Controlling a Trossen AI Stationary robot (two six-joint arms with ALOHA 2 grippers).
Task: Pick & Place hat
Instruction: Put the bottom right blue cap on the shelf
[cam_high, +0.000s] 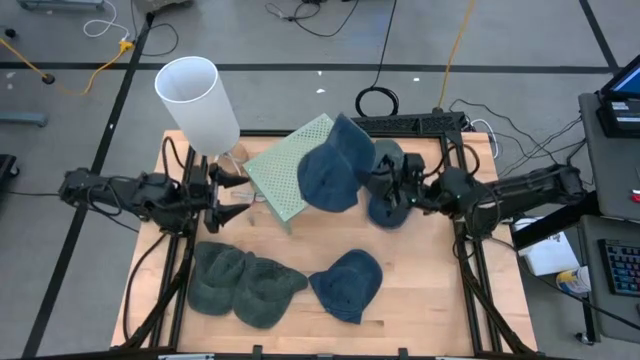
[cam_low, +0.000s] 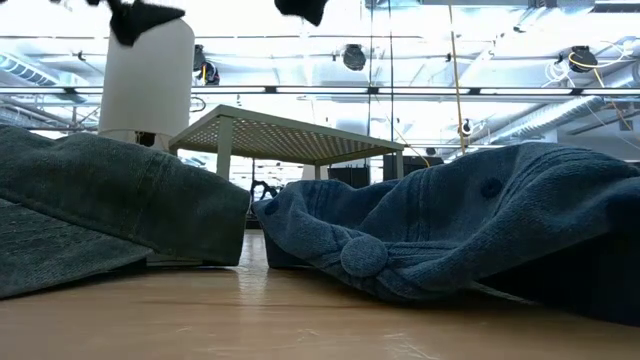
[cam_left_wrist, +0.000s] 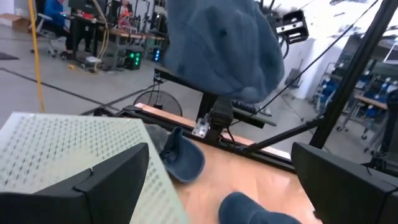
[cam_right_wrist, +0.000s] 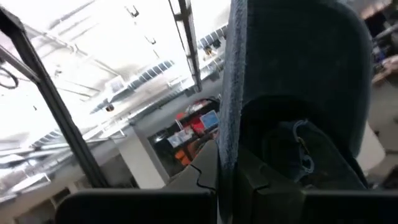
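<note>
High view first: the right gripper (cam_high: 385, 185) is clamped on a blue cap (cam_high: 333, 170) and holds it in the air over the green perforated rack (cam_high: 285, 170), near the table's (cam_high: 420, 295) back edge. Opposite it (fingers spread wide, nothing between them) the left gripper (cam_high: 232, 198) sits by the white cylinder (cam_high: 198, 100). A second blue cap (cam_high: 350, 284) and two green caps (cam_high: 240, 282) lie nearer the front.
</note>
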